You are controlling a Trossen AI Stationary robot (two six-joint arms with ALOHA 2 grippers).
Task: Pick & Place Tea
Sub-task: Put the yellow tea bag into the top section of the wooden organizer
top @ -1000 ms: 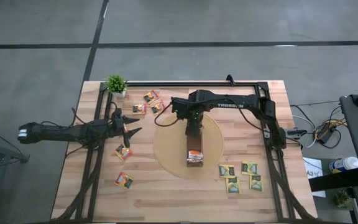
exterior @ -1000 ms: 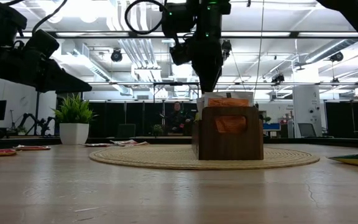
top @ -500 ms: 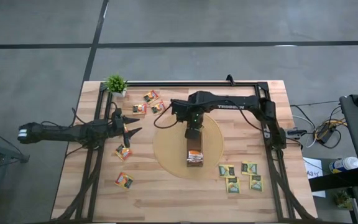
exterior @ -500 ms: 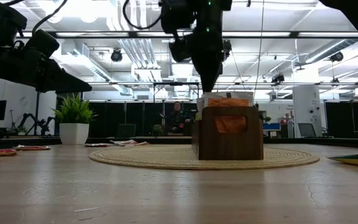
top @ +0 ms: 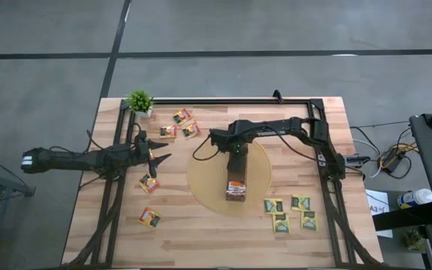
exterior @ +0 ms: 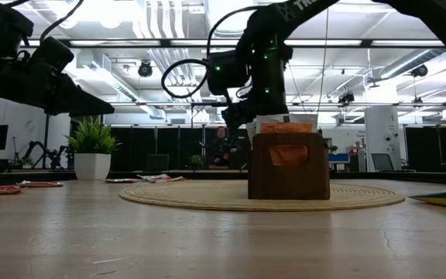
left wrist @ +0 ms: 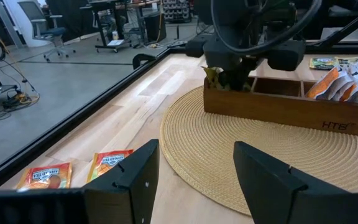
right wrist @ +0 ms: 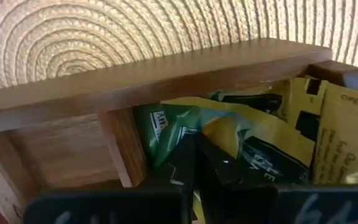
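Reaching down into the end compartment of the wooden box [right wrist: 166, 74], the right tool [right wrist: 194, 162] pinches a crumpled green-and-yellow tea sachet [right wrist: 229, 134] whose long axis I cannot tell, its lower part hidden.

Grey concrete floor [top: 51, 60] with dark seams; exposed ceiling ducts [exterior: 161, 62], strip lights; office chair [left wrist: 39, 15].

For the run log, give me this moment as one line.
right gripper: in wooden box, shut on green-and-yellow sachet | left gripper: open, waiting | box on woven mat
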